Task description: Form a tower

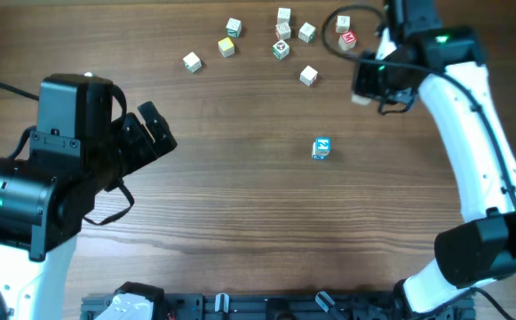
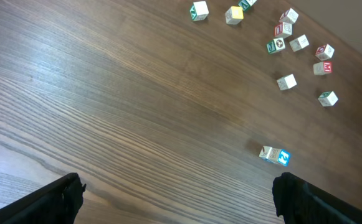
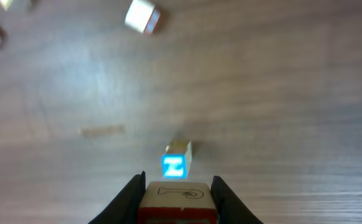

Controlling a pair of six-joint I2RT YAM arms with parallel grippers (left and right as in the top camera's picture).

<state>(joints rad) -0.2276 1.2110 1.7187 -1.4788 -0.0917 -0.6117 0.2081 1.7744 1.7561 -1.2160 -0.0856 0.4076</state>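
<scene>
A tower of two cubes is in view. A pale cube with a blue mark [image 1: 321, 148] sits on another cube at the table's middle right; it also shows in the left wrist view as the blue-marked cube [image 2: 275, 155] and in the right wrist view as the blue-marked cube [image 3: 176, 163]. My right gripper [image 1: 361, 95] hovers at the back right, shut on a pale cube with a red side [image 3: 179, 198], just short of the blue-marked cube. My left gripper [image 1: 155, 132] is open and empty at the left, far from every cube; its fingers [image 2: 62, 199] show wide apart.
Several loose letter cubes lie scattered along the back edge, among them a yellow cube [image 1: 226, 46], a white cube [image 1: 192, 61], another white cube [image 1: 308, 76] and a red-marked cube [image 1: 348, 39]. A black rail [image 1: 240, 307] runs along the front edge.
</scene>
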